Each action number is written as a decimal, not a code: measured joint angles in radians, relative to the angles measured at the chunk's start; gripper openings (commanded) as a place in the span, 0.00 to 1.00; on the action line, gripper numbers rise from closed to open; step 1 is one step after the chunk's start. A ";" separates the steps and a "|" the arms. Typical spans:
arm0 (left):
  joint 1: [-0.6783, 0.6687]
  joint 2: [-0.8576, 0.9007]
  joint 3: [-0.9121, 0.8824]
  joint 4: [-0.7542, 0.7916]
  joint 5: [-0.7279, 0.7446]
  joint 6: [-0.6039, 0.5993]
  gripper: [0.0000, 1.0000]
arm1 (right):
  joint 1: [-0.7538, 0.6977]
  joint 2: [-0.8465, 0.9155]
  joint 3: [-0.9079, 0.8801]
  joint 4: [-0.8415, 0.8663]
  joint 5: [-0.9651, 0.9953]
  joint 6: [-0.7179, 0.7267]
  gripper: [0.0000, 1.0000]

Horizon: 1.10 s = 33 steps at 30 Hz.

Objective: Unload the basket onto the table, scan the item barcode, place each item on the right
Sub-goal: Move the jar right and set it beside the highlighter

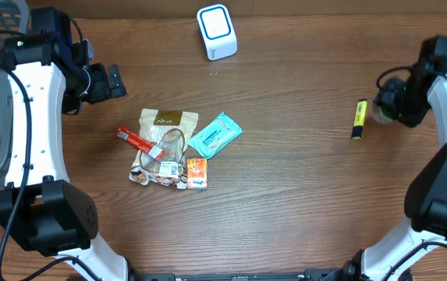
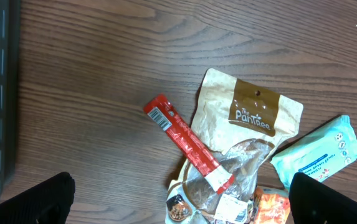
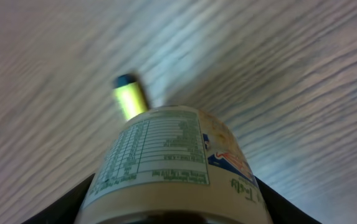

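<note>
my left gripper (image 1: 116, 80) hangs with jaws wide apart, out at my left; my right gripper (image 1: 385, 104) clamps a bottle (image 3: 172, 162).

Cream cylindrical plastic container (image 3: 172, 165), printed nutrition table plus a red-and-blue logo on its side. It's gripped between the fingers of the right claw (image 3: 173, 210), with the label side facing the wrist cam. Overhead: at 3 o'clock of the counter (image 1: 285, 195). White rounded-box scanner with a blue-rimmed window (image 1: 217, 31) rests on the counter at 12 o'clock, slightly skewed, well apart from the container.
</note>
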State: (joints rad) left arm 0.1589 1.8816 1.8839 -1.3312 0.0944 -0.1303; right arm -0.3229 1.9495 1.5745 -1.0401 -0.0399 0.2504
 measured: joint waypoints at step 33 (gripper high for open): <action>0.000 0.000 0.000 0.000 0.000 0.000 1.00 | 0.049 0.004 0.241 -0.206 -0.018 0.034 0.83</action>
State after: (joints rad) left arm 0.1589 1.8816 1.8839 -1.3312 0.0944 -0.1303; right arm -0.2737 1.9533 1.8156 -1.2465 -0.0574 0.2848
